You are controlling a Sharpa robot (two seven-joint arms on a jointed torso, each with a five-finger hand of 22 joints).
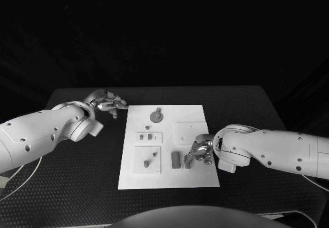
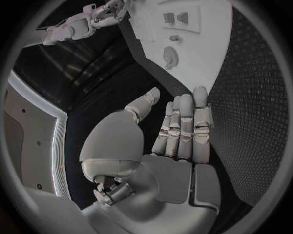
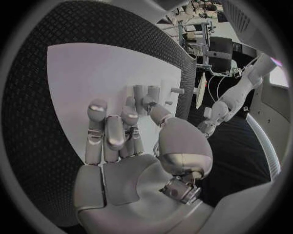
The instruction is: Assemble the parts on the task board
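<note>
Right hand: your fingers curl over a part on the board, grip unclear.
Left hand: fingers together, empty, beside the board.

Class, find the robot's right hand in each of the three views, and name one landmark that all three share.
Head view: the right hand is over the right side of the task board, in the half nearer the robot.
Left wrist view: the right hand is small, near the circle's rim, at the board's far edge.
Right wrist view: the right hand is in the middle, fingers over the board.
Shared landmark: the white task board.
</note>
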